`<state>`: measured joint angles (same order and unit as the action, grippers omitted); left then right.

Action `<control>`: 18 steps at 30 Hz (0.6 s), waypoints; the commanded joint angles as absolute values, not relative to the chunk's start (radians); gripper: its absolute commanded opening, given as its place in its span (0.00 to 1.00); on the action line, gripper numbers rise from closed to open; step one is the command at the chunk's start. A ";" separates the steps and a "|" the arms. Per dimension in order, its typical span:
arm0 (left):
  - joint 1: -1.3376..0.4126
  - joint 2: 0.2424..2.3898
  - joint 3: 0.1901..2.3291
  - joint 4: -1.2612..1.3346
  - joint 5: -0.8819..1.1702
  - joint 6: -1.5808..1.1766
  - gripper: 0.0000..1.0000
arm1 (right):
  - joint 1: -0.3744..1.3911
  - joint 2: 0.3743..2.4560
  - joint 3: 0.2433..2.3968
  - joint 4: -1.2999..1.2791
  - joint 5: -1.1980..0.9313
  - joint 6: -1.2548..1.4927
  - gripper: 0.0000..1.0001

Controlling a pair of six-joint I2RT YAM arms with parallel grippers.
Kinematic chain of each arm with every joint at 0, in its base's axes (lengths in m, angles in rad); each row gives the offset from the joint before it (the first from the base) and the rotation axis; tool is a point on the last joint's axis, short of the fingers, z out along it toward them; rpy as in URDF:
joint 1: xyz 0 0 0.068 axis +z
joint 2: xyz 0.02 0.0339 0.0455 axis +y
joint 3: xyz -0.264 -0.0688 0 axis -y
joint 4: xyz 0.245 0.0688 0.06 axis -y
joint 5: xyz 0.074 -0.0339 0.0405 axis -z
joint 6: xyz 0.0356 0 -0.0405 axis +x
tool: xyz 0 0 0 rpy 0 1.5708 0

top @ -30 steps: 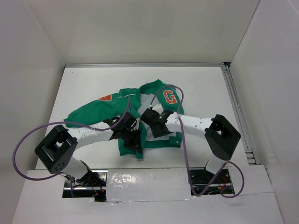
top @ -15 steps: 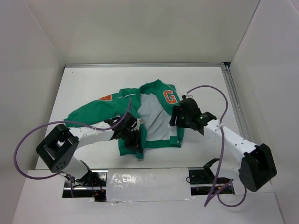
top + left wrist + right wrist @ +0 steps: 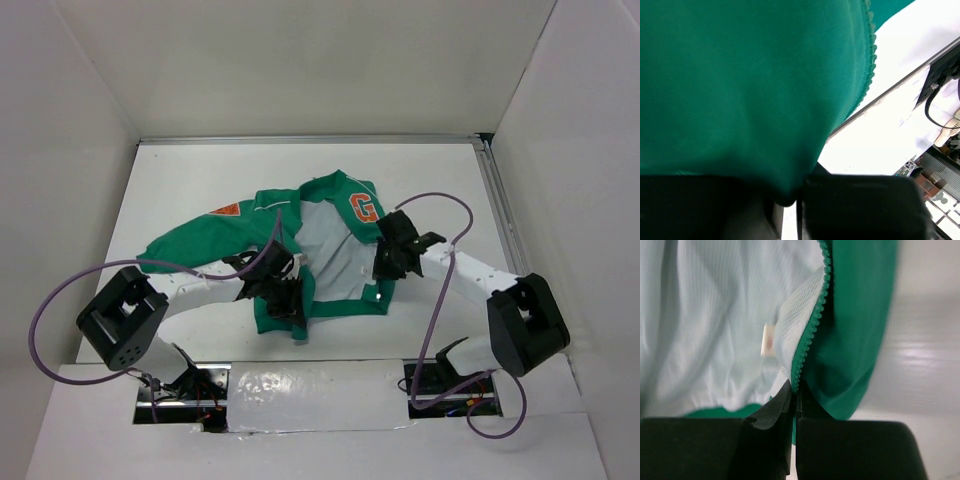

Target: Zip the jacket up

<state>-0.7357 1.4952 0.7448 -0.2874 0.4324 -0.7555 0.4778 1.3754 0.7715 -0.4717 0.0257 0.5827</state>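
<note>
The green jacket (image 3: 200,242) lies open on the table, white lining (image 3: 335,255) up, with an orange "G" patch (image 3: 364,208) and an orange shoulder patch (image 3: 224,210). My left gripper (image 3: 285,300) sits at the left front panel near the hem. In the left wrist view it (image 3: 790,200) is shut on a bunch of green fabric (image 3: 750,85). My right gripper (image 3: 386,264) is at the right front edge. Seen from the right wrist, it (image 3: 794,395) is shut on that edge just below the green zipper teeth (image 3: 812,330), beside a small label (image 3: 768,340).
White walls close in the table (image 3: 200,170) on three sides. A metal rail (image 3: 510,240) runs along its right edge. Purple cables (image 3: 60,290) loop from both arms, one arching over the bare table to the right of the jacket. A white ledge (image 3: 320,385) lies between the arm bases.
The right arm swung from the jacket's middle out to the right, then came back to the right front edge and shut on it. The left arm stayed put.
</note>
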 commanded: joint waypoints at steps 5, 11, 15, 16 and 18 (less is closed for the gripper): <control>-0.741 1.456 0.758 -0.310 0.471 -0.724 0.33 | 0.373 1.427 0.959 -0.577 0.224 0.617 0.00; -0.741 1.488 0.736 -0.334 0.474 -0.741 0.23 | 0.358 1.414 0.969 -0.592 0.251 0.615 0.00; -0.741 1.499 0.745 -0.351 0.476 -0.739 0.01 | 0.305 1.416 0.992 -0.650 0.328 0.618 0.00; -0.741 1.494 0.752 -0.368 0.468 -0.744 0.00 | 0.293 1.416 1.003 -0.667 0.383 0.627 0.00; -0.741 1.482 0.755 -0.377 0.454 -0.741 0.00 | 0.293 1.422 1.052 -0.737 0.475 0.637 0.00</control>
